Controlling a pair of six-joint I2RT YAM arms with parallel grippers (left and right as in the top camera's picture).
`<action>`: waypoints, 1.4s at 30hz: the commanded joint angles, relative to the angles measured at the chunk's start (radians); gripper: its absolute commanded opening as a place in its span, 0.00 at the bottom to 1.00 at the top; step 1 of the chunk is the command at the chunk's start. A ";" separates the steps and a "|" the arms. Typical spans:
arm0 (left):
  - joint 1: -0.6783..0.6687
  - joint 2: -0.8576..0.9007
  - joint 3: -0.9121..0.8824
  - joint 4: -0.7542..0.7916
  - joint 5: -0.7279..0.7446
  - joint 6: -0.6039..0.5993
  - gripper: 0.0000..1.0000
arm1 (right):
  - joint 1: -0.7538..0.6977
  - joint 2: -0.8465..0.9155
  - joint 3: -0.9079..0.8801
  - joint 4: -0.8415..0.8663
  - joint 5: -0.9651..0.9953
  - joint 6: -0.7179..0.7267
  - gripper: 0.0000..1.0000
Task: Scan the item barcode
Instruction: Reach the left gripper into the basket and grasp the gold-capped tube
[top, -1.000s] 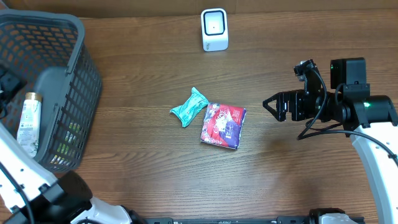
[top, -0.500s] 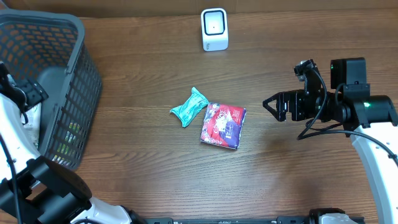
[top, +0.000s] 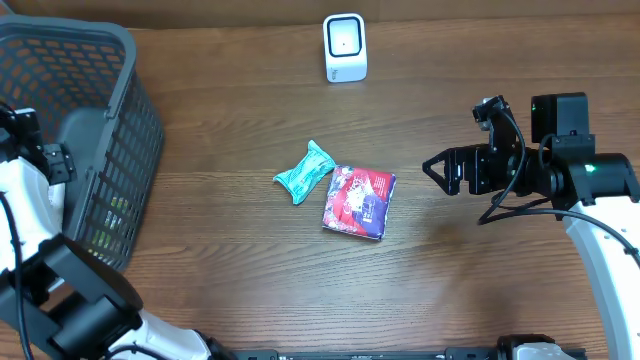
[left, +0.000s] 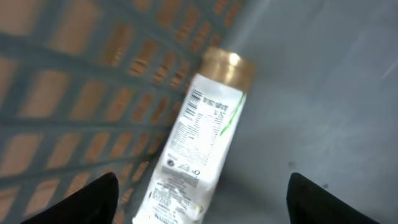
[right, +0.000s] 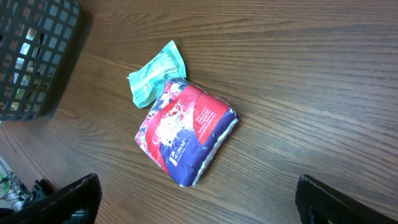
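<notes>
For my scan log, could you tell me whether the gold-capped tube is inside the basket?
Inside: the tube lies on the basket floor, beside its mesh wall.

The overhead camera looks straight down on the table (top: 250, 290) from high up, with the scanner (top: 345, 47) at the far edge and the basket (top: 130, 110) on my left. My left wrist camera points down into that basket from close by, past my left pincer (left: 205, 202), onto a tube (left: 199, 149) beside the mesh wall. My right wrist camera sits further off, slanting down past my right pincer (right: 202, 202) at the red packet (right: 186, 134), the teal packet (right: 155, 78) and a basket corner, all shared with overhead.
</notes>
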 joint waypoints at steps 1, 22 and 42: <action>0.000 0.061 -0.012 0.016 -0.020 0.116 0.76 | -0.003 -0.002 0.023 0.003 -0.012 0.004 1.00; 0.002 0.280 -0.012 0.141 -0.110 0.131 0.66 | -0.003 -0.002 0.023 0.003 -0.012 0.004 1.00; -0.023 0.320 -0.005 0.091 -0.156 -0.130 0.04 | -0.003 -0.002 0.023 0.003 -0.012 0.004 1.00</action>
